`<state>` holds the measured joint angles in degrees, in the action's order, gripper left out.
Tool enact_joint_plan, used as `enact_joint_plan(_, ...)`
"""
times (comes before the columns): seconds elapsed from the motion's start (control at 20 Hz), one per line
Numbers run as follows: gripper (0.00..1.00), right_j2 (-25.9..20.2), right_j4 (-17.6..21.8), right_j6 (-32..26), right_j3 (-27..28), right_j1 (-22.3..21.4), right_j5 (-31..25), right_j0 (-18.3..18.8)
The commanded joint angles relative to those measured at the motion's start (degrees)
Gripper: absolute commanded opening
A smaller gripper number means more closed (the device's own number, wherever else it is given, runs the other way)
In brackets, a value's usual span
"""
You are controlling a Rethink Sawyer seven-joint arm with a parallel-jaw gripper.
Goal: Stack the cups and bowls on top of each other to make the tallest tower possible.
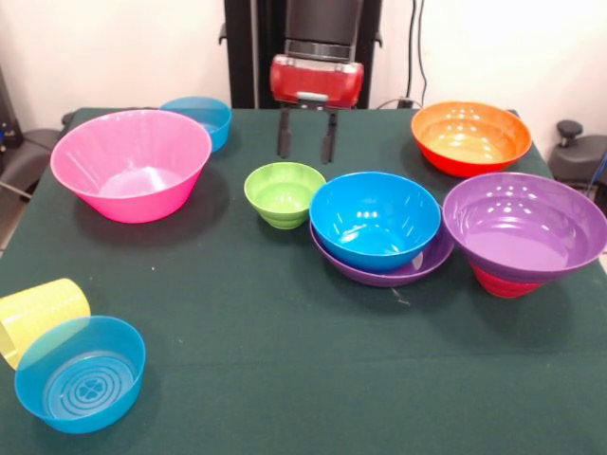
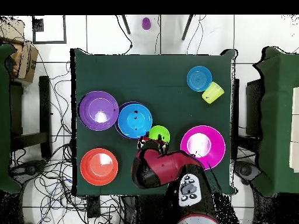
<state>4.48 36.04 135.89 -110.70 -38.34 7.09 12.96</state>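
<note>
A red bowl is hiding under a wide purple bowl. The shiny blue bowl is sitting in another purple bowl. The gripper is hanging open and empty behind the green bowl.

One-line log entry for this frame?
tool: open, empty | above table behind green bowl | blue bowl nested in purple bowl | no tower

pink bowl, green bowl, orange bowl, ribbed yellow cup
</note>
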Motion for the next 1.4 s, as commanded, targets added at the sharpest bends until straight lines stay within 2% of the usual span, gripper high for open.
enact_joint_plan(0.05,1.0,-2.93,4.87,-1.29,4.47,1.14,1.11,1.26)
enact_joint_plan(0.15,1.0,-2.21,5.1,-1.18,5.22,1.72,1.78,1.05)
enact_joint_plan(0.3,1.0,-0.69,4.84,-1.19,7.76,4.97,3.82,-0.91)
enact_joint_plan(0.5,1.0,3.02,1.56,-0.32,11.16,9.68,7.95,-5.59)
enact_joint_plan(0.8,1.0,5.31,-1.41,1.17,13.48,12.74,10.31,-9.19)
enact_joint_plan(1.4,1.0,6.57,-2.07,1.93,14.62,14.3,12.06,-10.14)
